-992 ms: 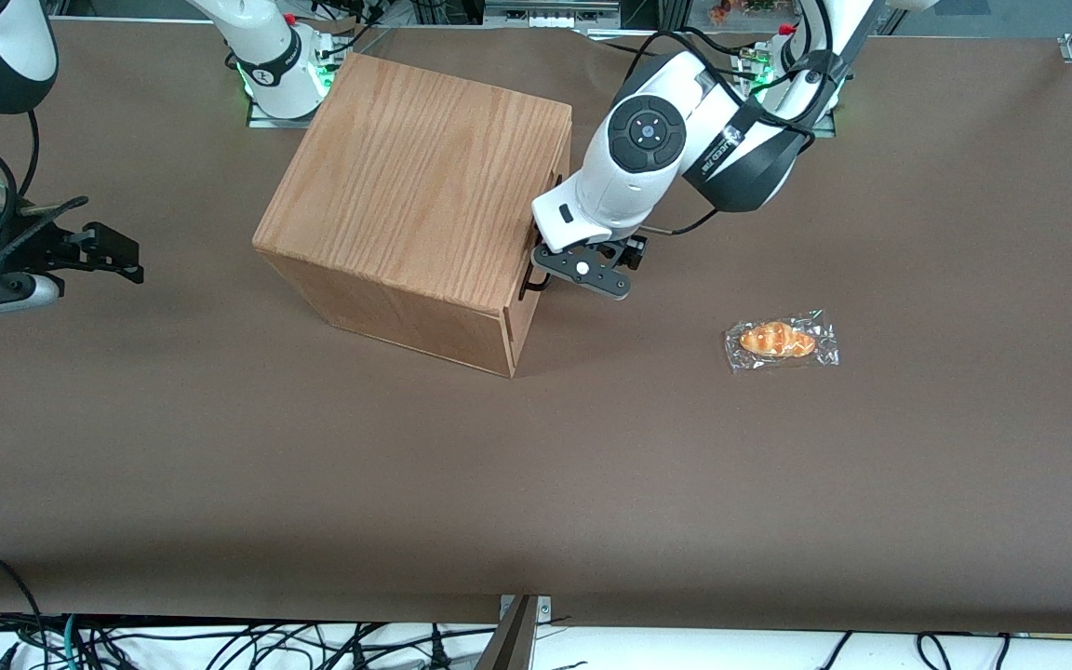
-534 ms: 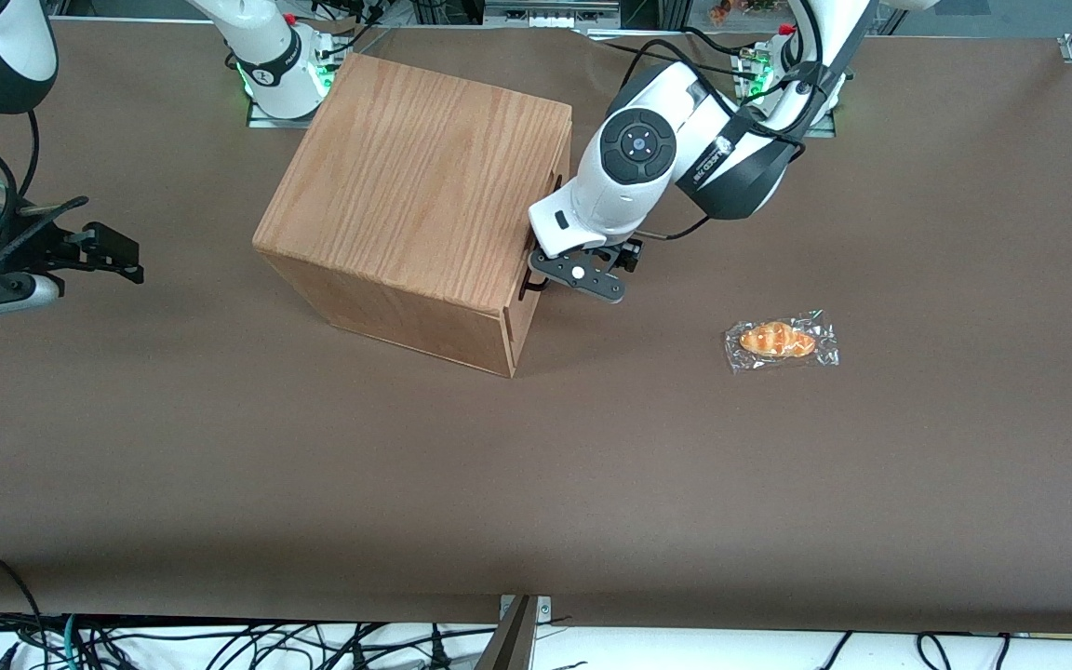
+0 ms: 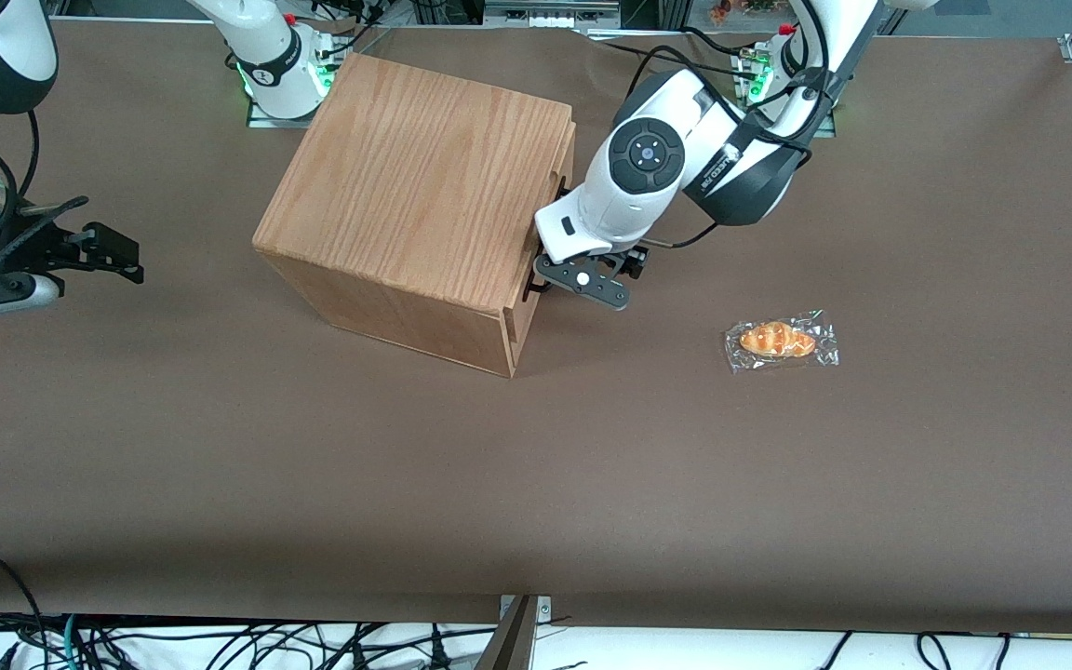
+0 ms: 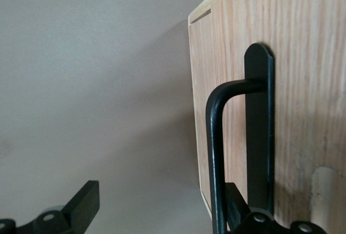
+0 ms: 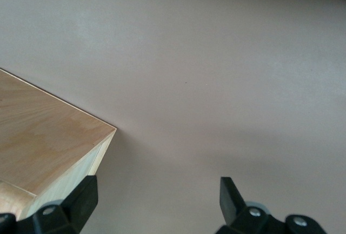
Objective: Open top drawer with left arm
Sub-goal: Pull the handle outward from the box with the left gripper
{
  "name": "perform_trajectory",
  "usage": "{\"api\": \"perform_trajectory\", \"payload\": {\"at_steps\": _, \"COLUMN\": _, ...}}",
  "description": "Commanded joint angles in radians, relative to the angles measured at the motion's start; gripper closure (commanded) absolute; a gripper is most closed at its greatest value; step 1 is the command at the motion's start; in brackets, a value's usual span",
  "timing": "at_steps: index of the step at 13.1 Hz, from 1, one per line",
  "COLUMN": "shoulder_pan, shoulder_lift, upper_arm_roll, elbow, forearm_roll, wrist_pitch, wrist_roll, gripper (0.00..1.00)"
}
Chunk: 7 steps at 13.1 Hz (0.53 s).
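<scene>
The brown worktop [image 3: 592,484] is carrying the oak-grain wooden box [image 3: 424,177]. The left arm [image 3: 685,158] is reaching down to the box's front, where the top drawer [image 3: 562,163] is sticking out slightly past the box's top edge. The gripper [image 3: 536,284] is sitting right at the drawer's front panel [image 4: 303,82], jaws spread wide: one finger is lying against the black bar handle [image 4: 216,153], the other finger [image 4: 81,207] is standing well apart over the worktop. A wrapped croissant [image 3: 780,341] is lying toward the working arm's end.

My gripper [image 3: 543,284] meets the top drawer [image 3: 558,186] front of the wooden box [image 3: 420,191], near the tabletop's [image 3: 592,465] robot-side edge
</scene>
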Motion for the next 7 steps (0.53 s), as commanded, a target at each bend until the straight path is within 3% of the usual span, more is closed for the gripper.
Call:
{"api": "perform_trajectory", "payload": {"at_steps": 1, "shoulder_pan": 0.043, "shoulder_lift": 0.013, "upper_arm_roll": 0.003, "elbow": 0.018, "forearm_roll": 0.027, "wrist_pitch": -0.022, "wrist_roll": 0.03, "gripper": 0.0}}
{"api": "perform_trajectory", "payload": {"at_steps": 7, "shoulder_pan": 0.129, "shoulder_lift": 0.002, "upper_arm_roll": 0.001, "elbow": 0.019, "forearm_roll": 0.025, "wrist_pitch": -0.048, "wrist_roll": 0.034, "gripper": 0.0}}
